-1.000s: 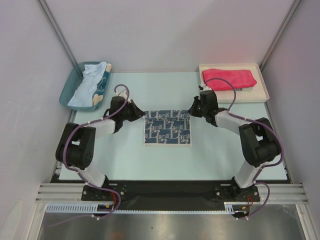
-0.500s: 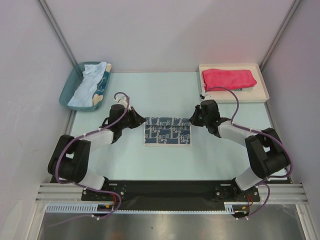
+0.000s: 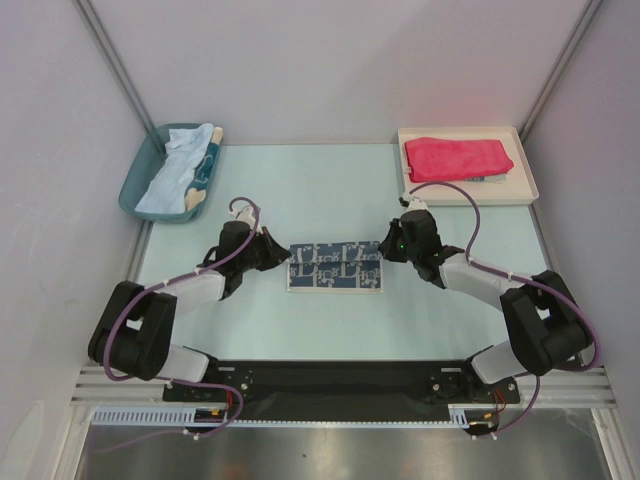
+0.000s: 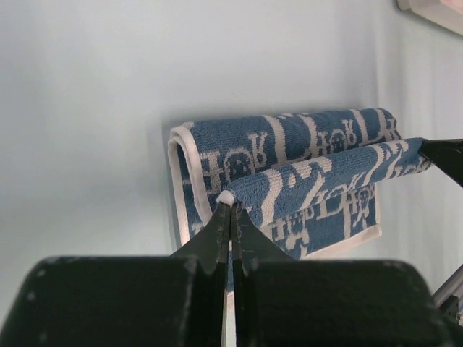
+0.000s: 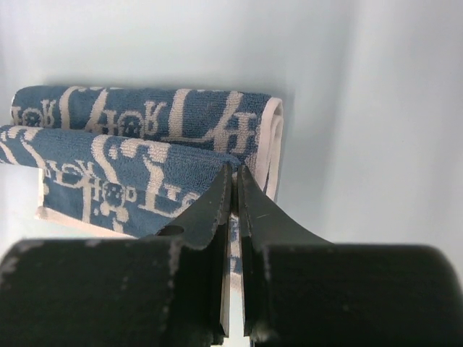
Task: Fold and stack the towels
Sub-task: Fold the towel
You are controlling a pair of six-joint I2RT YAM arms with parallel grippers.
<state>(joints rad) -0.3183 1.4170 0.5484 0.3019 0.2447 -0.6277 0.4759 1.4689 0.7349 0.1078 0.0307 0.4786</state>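
Note:
The blue-and-white patterned towel lies mid-table, its far edge lifted and carried over toward the near edge. My left gripper is shut on its far left corner. My right gripper is shut on its far right corner. The towel also shows in the left wrist view and the right wrist view, sagging in a fold between the grippers. A red-pink towel lies folded on the white tray. A pale blue towel lies in the teal bin.
The teal bin stands at the far left corner and the white tray at the far right corner. Grey walls enclose the table on three sides. A black rail runs along the near edge.
Both grippers have moved toward the near edge, pulling the towel's far edge over itself. The towel's visible footprint has shrunk from a square to a narrower band.

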